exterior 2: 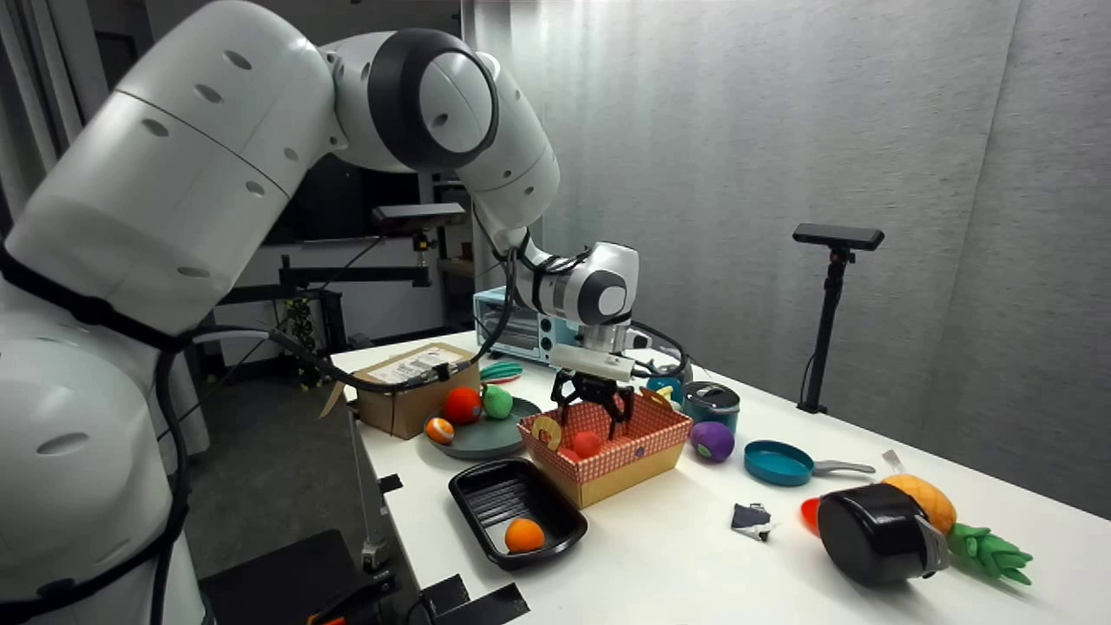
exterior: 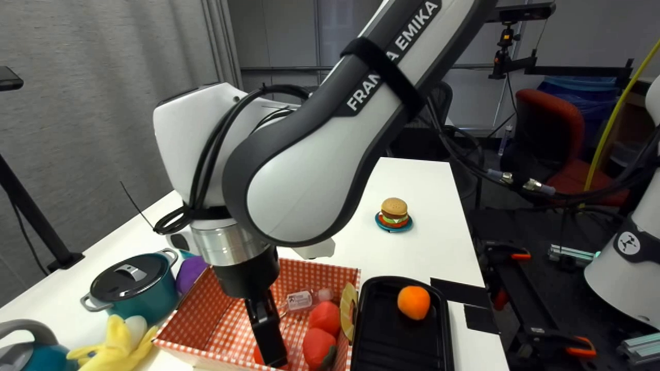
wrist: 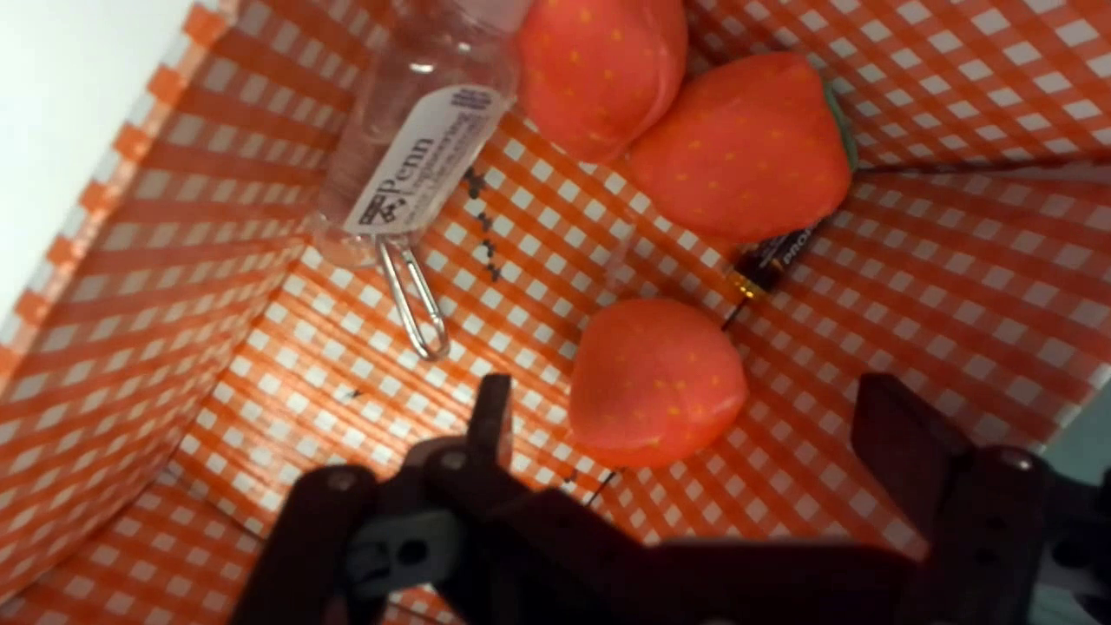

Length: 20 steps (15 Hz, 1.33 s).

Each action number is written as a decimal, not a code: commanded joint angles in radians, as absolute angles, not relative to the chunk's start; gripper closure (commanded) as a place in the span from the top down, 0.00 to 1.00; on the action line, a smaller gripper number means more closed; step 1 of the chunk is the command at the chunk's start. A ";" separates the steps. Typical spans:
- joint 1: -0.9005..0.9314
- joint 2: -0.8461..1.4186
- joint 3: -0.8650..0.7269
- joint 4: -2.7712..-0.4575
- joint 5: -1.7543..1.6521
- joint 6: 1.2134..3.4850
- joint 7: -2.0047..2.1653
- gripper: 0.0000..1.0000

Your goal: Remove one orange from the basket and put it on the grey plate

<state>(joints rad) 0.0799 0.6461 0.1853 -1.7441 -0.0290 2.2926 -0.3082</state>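
The checked basket point(exterior 2: 638, 453) stands on the table; its wall also shows in the wrist view point(wrist: 234, 200) and an exterior view point(exterior: 203, 312). My gripper point(wrist: 686, 386) is open and reaches down inside it, one finger on either side of a red strawberry point(wrist: 657, 382), apart from it. Two more strawberries point(wrist: 599, 78) point(wrist: 742, 148) lie beside a clear bottle point(wrist: 425, 156). No orange shows in the basket. The grey plate point(exterior 2: 488, 443) holds an orange-and-white ball point(exterior 2: 439, 430), a red fruit point(exterior 2: 463, 405) and a green pear point(exterior 2: 497, 401). A plain orange point(exterior: 413, 302) lies in the dark tray.
The dark tray point(exterior 2: 486, 499) stands beside the basket. A teal pot point(exterior: 136, 286) and a purple toy point(exterior 2: 713, 441) stand on its far side. A cardboard box point(exterior 2: 417, 391) is behind the plate. A battery point(wrist: 772, 259) lies in the basket. A toy burger point(exterior: 394, 212) sits further off.
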 commanded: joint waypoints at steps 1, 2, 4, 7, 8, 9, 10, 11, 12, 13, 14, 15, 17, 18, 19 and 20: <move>0.065 0.688 0.192 -1.716 -0.007 2.320 -0.336 1.00; 0.063 0.696 0.192 -1.715 -0.006 2.322 -0.336 0.99; 0.058 0.710 0.192 -1.713 -0.006 2.327 -0.337 0.99; 0.052 0.730 0.192 -1.706 -0.010 2.331 -0.343 0.98; 0.050 0.736 0.192 -1.704 -0.011 2.332 -0.345 0.97; 0.048 0.741 0.193 -1.701 -0.012 2.333 -0.348 0.97; 0.049 0.746 0.191 -1.695 -0.016 2.331 -0.348 0.97; 0.051 0.750 0.190 -1.689 -0.019 2.329 -0.348 0.96; 0.051 0.752 0.192 -1.683 -0.018 2.326 -0.352 0.95; 0.053 0.752 0.193 -1.675 -0.020 2.322 -0.355 0.94; 0.054 0.753 0.193 -1.667 -0.022 2.318 -0.358 0.93; 0.057 0.752 0.194 -1.658 -0.024 2.314 -0.361 0.94; 0.066 0.748 0.192 -1.644 -0.034 2.312 -0.363 0.95; 0.068 0.748 0.194 -1.634 -0.032 2.310 -0.367 0.96; 0.069 0.750 0.196 -1.624 -0.030 2.307 -0.370 0.98; 0.068 0.752 0.199 -1.616 -0.025 2.306 -0.370 0.97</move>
<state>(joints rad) 0.0662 0.7349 0.1898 -1.6635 -0.0301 2.3182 -0.3515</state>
